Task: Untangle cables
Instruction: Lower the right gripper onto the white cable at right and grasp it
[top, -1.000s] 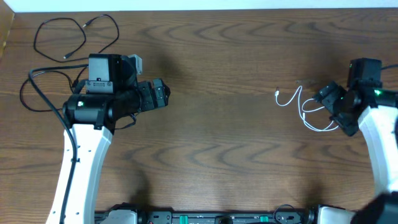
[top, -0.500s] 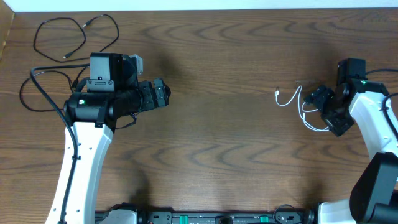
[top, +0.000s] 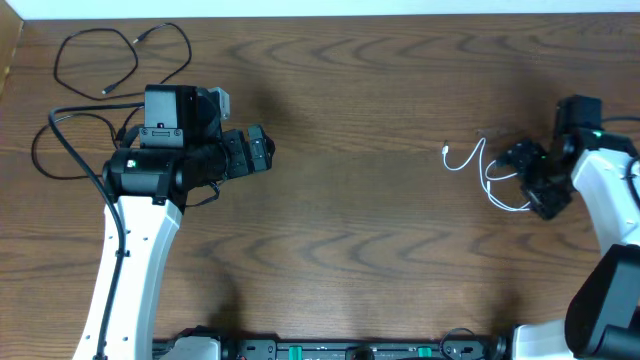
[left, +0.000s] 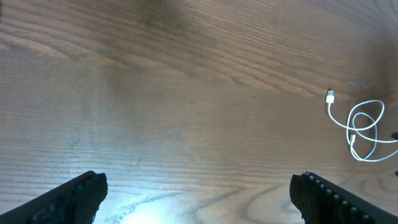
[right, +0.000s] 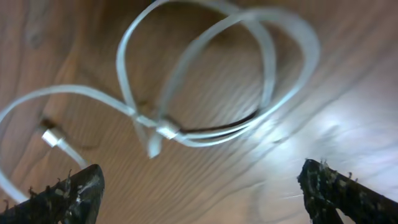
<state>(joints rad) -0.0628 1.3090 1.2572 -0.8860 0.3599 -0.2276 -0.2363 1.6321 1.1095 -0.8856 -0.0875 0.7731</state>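
A white cable (top: 487, 178) lies in loose loops on the right side of the wooden table (top: 360, 230). In the right wrist view its crossed loops (right: 186, 81) and a plug (right: 51, 137) lie just ahead of my right gripper (right: 202, 199), whose jaws stand wide apart with nothing between them. From overhead the right gripper (top: 525, 178) sits at the cable's right edge. A thin black cable (top: 137, 40) curls at the far left corner. My left gripper (top: 262, 150) hangs open and empty over bare wood, with the white cable (left: 364, 130) far off.
The table's far edge (top: 320, 14) meets a white wall. A thicker black arm cable (top: 45, 150) arches above the table along the left arm. The bases of both arms sit along the near edge.
The right arm's wrist shifted left toward the white cable, then back a little to the right. The left arm and the cables have not moved.
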